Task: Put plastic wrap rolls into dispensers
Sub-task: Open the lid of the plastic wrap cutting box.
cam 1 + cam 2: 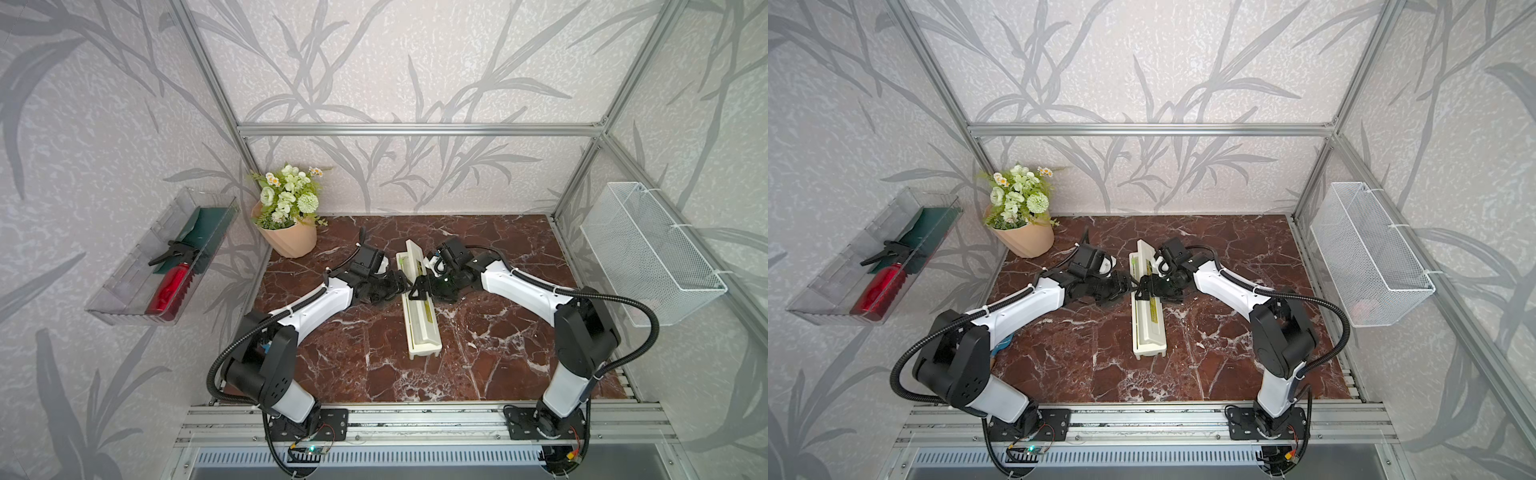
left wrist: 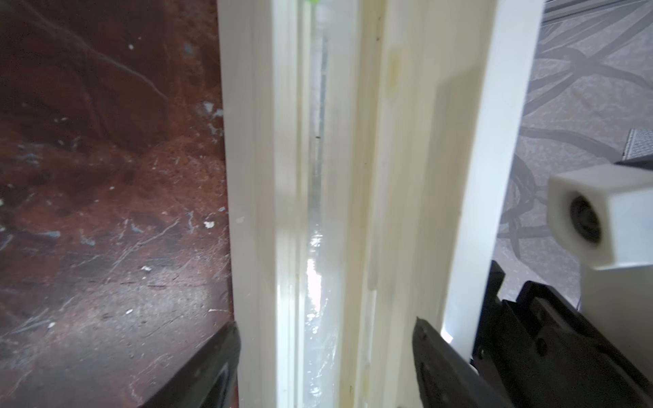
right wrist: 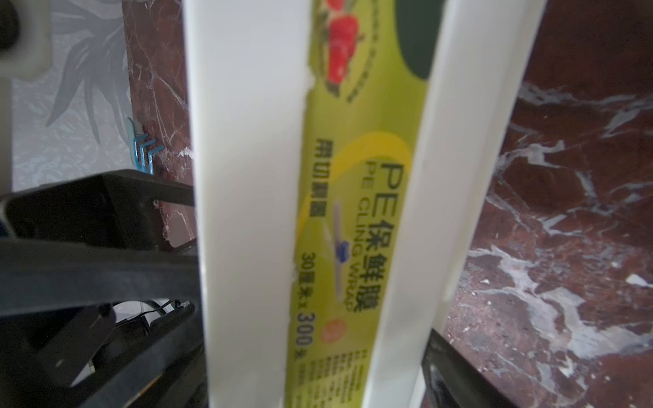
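The cream-white dispenser (image 1: 422,332) (image 1: 1148,332) lies lengthwise mid-table, its yellow-green label strip (image 3: 353,212) facing up. In the left wrist view its lid (image 2: 494,141) stands ajar. The whitish translucent plastic wrap roll (image 2: 318,282) lies inside the trough (image 2: 254,176). My left gripper (image 1: 406,286) (image 2: 327,326) reaches in from the left, its fingers pressed against both sides of the trough base. My right gripper (image 1: 420,287) (image 3: 314,335) comes from the right and straddles the lid, with a thin gap at the one finger (image 3: 438,353) that shows. The roll is mostly hidden in both top views.
A peach flower pot (image 1: 291,237) stands at the back left of the marble table (image 1: 353,353). A clear bin (image 1: 124,299) with a red bottle (image 1: 168,291) hangs on the left wall. A white wire basket (image 1: 648,253) hangs on the right wall.
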